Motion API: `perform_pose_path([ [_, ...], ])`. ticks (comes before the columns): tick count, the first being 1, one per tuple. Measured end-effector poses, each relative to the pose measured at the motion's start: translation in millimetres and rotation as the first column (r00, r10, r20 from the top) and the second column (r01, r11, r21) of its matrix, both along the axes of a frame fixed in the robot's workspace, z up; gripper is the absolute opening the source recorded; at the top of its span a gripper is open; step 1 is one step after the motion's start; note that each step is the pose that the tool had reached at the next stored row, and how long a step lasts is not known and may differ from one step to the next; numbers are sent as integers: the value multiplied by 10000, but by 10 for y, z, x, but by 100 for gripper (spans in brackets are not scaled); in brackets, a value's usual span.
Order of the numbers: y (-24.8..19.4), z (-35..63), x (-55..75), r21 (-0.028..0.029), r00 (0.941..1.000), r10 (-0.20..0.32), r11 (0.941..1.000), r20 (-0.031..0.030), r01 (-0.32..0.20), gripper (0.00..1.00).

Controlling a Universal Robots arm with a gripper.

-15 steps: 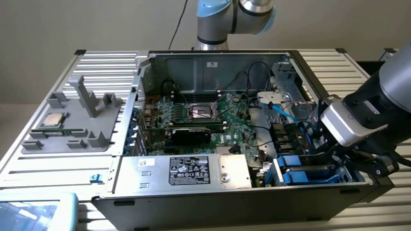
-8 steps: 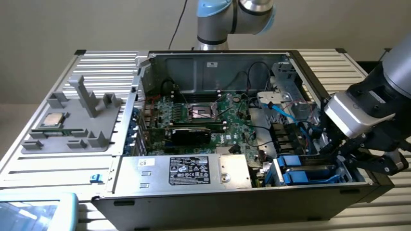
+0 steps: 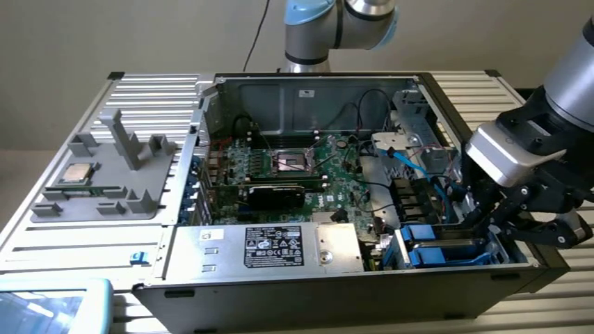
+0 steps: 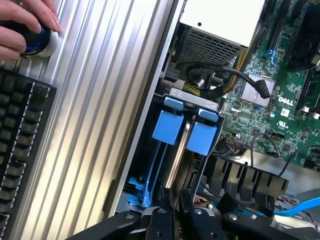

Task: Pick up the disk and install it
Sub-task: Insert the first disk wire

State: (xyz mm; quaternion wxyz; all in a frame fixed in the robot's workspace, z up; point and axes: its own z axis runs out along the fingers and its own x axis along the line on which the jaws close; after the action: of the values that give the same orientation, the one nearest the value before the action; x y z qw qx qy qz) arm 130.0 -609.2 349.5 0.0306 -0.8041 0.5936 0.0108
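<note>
The disk [image 4: 176, 159] stands on edge in the drive bay at the case's front corner. It is a thin silver body between two bright blue bracket tabs [image 4: 167, 127], and it also appears in the exterior view as the disk [image 3: 444, 247]. My gripper [image 4: 174, 212] is at the disk's near end with its black fingers [image 4: 161, 216] drawn close together. The silver edge runs into the narrow gap between them. In the exterior view my gripper [image 3: 490, 221] reaches down into the bay at the case's right side.
The open case holds a motherboard [image 3: 297, 167], a silver power supply [image 3: 278, 247], black cables [image 4: 225, 80] and a blue cable [image 3: 413, 163]. A grey fixture tray [image 3: 102, 195] with a small chip [image 3: 74, 174] lies on the exterior view's left. A hand [image 4: 22, 25] rests on a knob beside a keyboard [image 4: 20, 150].
</note>
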Motion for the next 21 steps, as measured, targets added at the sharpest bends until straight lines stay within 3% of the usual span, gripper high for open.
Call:
perform_pose_path([
  [6, 78, 0, -7, -247, 10000, 0, 9997, -28, 0, 17],
  [17, 120, 0, -35, -330, 9998, -45, 9994, -180, 39, 17],
  [21, 155, 0, -34, -518, 9998, -48, 9986, -209, 37, 17],
])
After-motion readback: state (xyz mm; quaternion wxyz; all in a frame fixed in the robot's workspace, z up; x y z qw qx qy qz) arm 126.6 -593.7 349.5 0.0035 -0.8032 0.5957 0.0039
